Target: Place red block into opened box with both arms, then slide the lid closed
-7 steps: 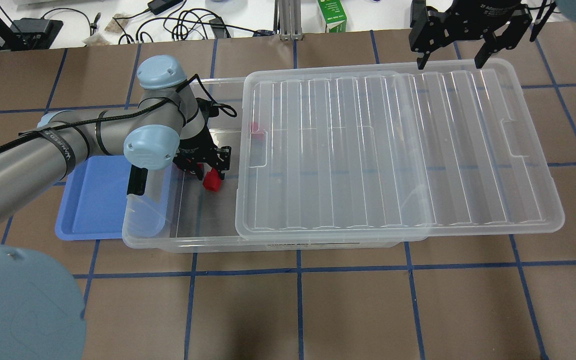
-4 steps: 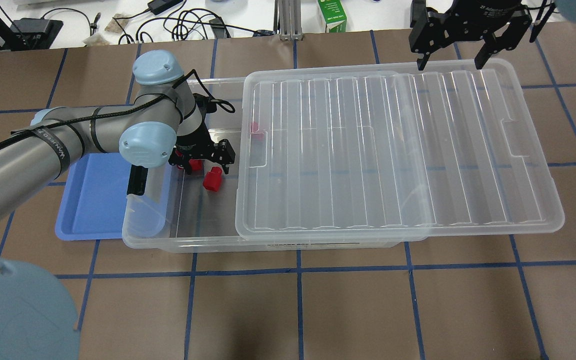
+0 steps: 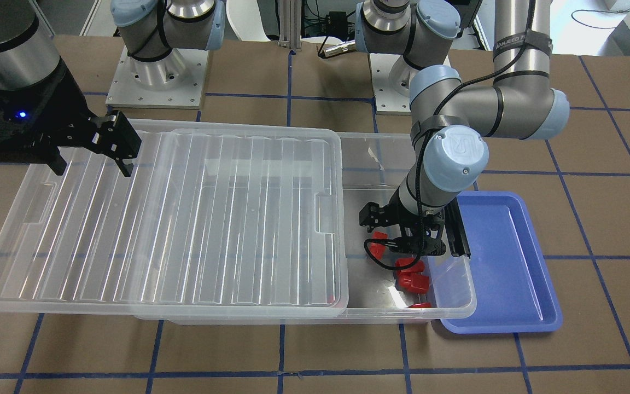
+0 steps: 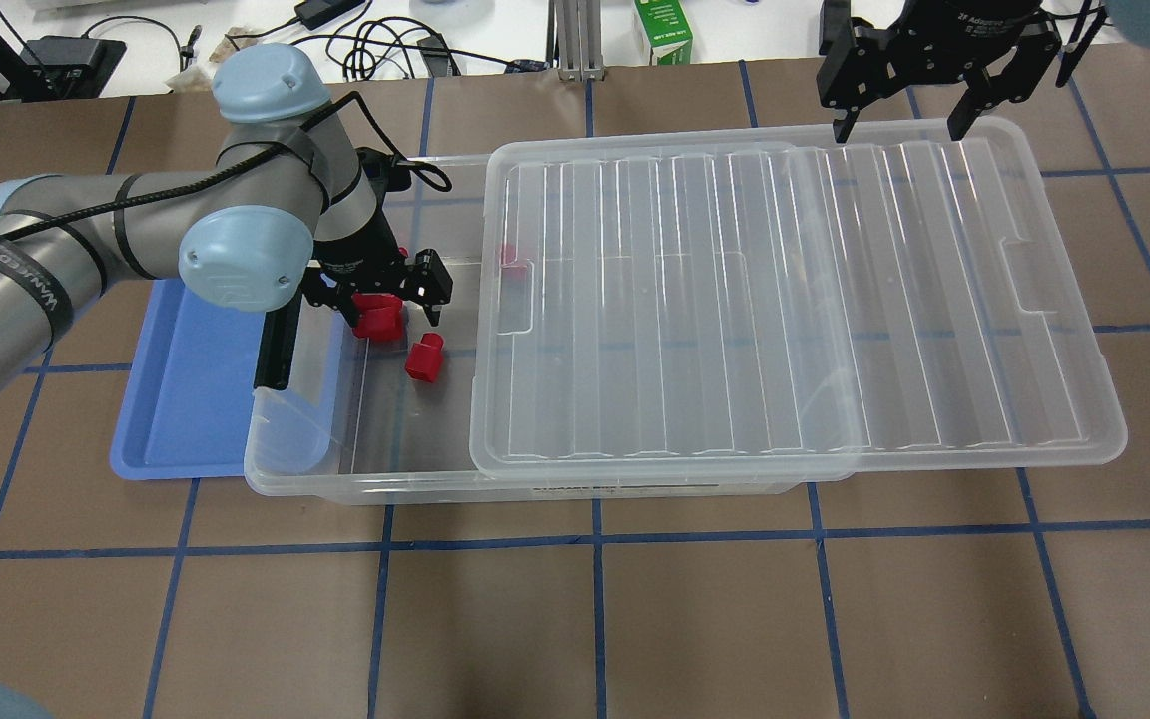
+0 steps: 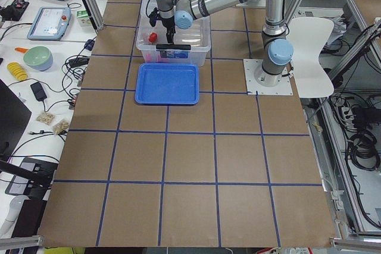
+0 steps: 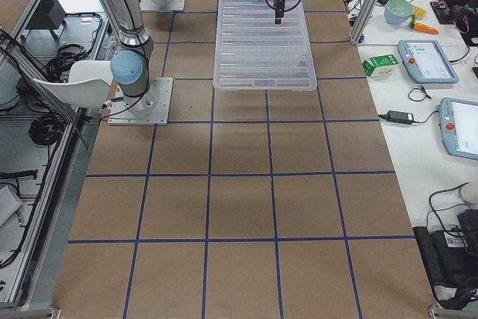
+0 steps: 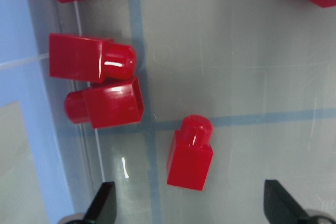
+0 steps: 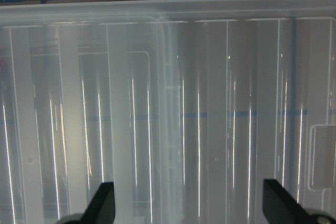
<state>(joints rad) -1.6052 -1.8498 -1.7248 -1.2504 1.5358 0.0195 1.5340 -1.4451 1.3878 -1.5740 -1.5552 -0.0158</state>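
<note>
Two pincers, both w/ tips apart. Front view: left pincer [image 3: 402,239] hangs near red block [image 3: 378,244], which lies in box [image 3: 457,298], lower right. Overhead: right pincer [image 4: 896,128] over lid [image 4: 785,300], top right. Left wrist view: red block [image 7: 190,153] lies loose mid frame, nothing touching it.

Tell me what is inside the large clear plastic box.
Several small glossy red blocks lie loose in the uncovered end of the box, below the open left gripper. The ribbed clear lid covers the rest: red shows faintly at its edge, and more may be hidden.
</note>
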